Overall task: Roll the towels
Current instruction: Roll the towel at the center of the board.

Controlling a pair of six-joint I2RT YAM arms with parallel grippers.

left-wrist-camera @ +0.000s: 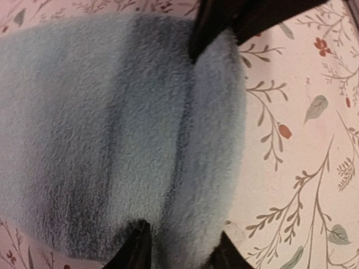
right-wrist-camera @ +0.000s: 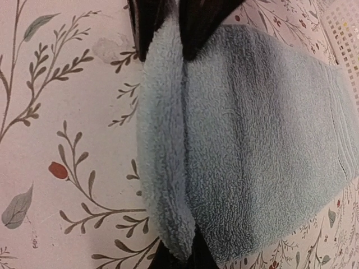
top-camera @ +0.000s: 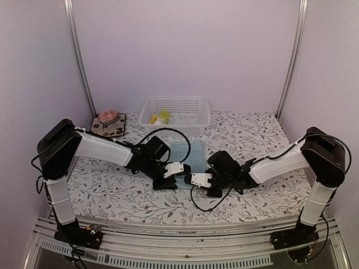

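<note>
Pale blue towel [top-camera: 188,152] lies flat on the flowered counter [top-camera: 252,140], its near edge turned up into a soft fold that runs straight between the two end effectors. Left end effector [left-wrist-camera: 179,249] has a finger hugging each side of that fold at one end. Right end effector [right-wrist-camera: 179,255] is pinched tight on the same fold at the other end, facing it. Well beyond both, the yellow-green towel [top-camera: 161,117] sits bunched in a white basket [top-camera: 193,107].

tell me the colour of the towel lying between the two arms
The towel is pale light blue, clearest in the right wrist view.
</note>
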